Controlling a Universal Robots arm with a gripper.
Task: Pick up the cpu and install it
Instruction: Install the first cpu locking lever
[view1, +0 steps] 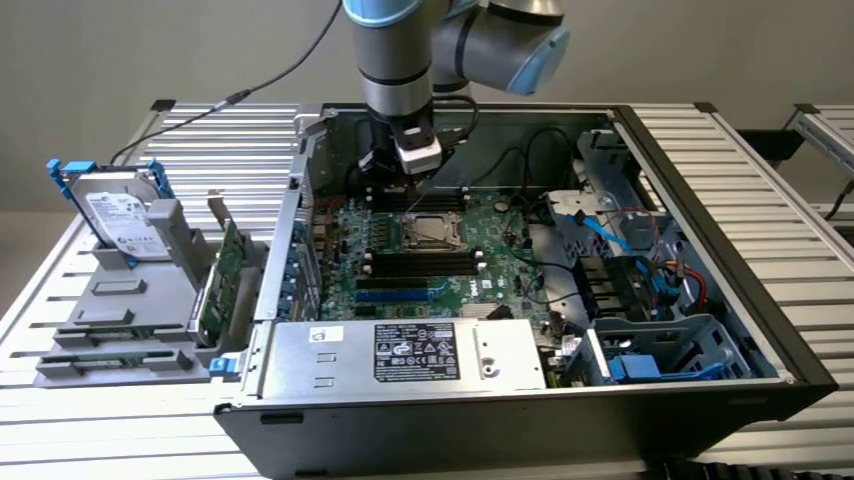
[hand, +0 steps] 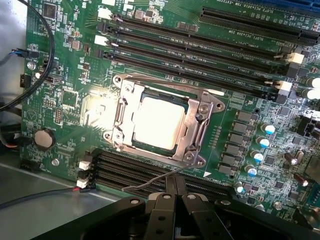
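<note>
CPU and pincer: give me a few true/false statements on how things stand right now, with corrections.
1. The cpu lies in the socket on the motherboard. True.
2. The pincer is shut on the cpu. False: it is shut, but nothing is between its fingers, and the cpu lies in the socket apart from it.
3. The hard drive is mounted inside the computer case. False: it stands outside the case in a grey holder, on the exterior view's left.
4. The pincer hangs over the motherboard, inside the open case. True.
</note>
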